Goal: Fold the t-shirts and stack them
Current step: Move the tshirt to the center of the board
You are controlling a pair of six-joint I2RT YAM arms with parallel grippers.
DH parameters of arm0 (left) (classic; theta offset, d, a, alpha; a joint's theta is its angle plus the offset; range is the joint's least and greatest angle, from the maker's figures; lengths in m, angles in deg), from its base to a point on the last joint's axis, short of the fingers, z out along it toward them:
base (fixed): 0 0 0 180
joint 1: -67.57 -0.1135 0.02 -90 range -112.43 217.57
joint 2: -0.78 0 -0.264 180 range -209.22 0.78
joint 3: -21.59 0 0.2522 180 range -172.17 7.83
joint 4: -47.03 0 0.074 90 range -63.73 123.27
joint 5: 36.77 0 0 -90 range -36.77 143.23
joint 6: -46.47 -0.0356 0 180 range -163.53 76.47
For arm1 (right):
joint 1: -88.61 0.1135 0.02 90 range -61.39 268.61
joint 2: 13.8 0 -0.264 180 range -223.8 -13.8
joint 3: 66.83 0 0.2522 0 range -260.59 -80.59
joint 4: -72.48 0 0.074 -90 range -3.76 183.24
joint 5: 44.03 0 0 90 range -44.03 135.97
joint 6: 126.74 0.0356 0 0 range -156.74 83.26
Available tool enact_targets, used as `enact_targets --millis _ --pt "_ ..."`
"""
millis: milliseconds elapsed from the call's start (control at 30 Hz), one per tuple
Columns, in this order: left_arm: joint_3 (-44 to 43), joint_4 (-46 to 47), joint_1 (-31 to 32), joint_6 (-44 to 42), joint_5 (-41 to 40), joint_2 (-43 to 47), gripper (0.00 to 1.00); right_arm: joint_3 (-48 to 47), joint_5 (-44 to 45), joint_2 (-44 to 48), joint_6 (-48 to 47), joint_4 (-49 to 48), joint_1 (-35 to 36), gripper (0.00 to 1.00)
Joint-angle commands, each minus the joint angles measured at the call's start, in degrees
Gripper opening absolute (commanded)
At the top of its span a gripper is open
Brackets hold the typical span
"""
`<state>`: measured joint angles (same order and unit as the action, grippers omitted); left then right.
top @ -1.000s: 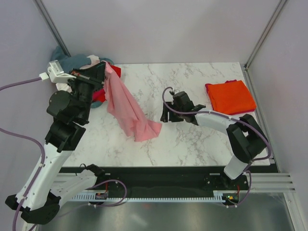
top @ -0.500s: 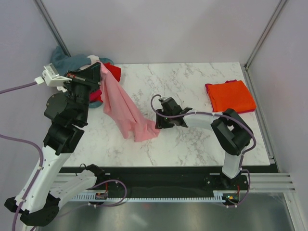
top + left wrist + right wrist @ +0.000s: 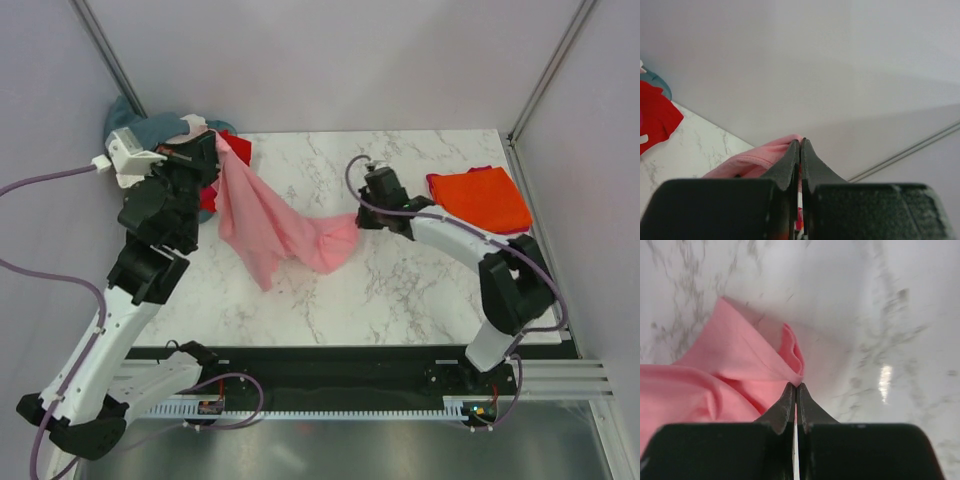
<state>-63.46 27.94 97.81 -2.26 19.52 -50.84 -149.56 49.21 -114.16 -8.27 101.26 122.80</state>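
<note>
A light pink t-shirt (image 3: pixel 270 225) hangs stretched between my two grippers above the marble table (image 3: pixel 400 290). My left gripper (image 3: pixel 212 143) is shut on its upper left edge, and pink cloth (image 3: pixel 755 160) shows beside the pinched jaws of the left gripper (image 3: pixel 801 142). My right gripper (image 3: pixel 357 218) is shut on the shirt's other end, with a pink fold (image 3: pixel 760 370) caught at the tips of the right gripper (image 3: pixel 796 386). A folded bright orange t-shirt (image 3: pixel 478 200) lies at the table's right. A red t-shirt (image 3: pixel 236 147) lies by the pile at the back left.
A heap of unfolded shirts, teal-grey (image 3: pixel 150 125) among them, sits at the table's back left corner behind my left arm. Red cloth (image 3: pixel 655 117) shows at the left of the left wrist view. Grey walls and metal frame posts (image 3: pixel 545 75) enclose the table.
My right gripper closed on the pink shirt's lower end and lifted it up and to the right, so the shirt now spans between both grippers. The left gripper stayed shut.
</note>
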Motion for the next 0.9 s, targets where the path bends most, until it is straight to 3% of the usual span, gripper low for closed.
enact_targets --millis 0,133,333,700,867 --pt "-0.5 2.7 -0.4 0.3 -2.6 -3.2 0.02 -0.6 6.9 11.6 -0.3 1.9 -6.8 0.00" --pt "-1.7 0.5 -0.6 0.8 -1.4 -5.1 0.02 5.2 13.5 25.6 1.6 1.9 -12.6 0.00" --pt "-1.4 -1.6 -0.6 1.4 1.4 -1.3 0.02 12.4 17.0 39.9 1.9 3.1 -13.1 0.00" --pt "-3.9 -12.6 -0.6 5.9 11.3 11.4 0.02 12.3 16.4 55.5 2.5 10.5 -13.1 0.00" --pt "-6.5 -18.6 -0.6 6.5 10.4 12.5 0.02 12.9 16.2 58.0 3.7 11.3 -13.1 0.00"
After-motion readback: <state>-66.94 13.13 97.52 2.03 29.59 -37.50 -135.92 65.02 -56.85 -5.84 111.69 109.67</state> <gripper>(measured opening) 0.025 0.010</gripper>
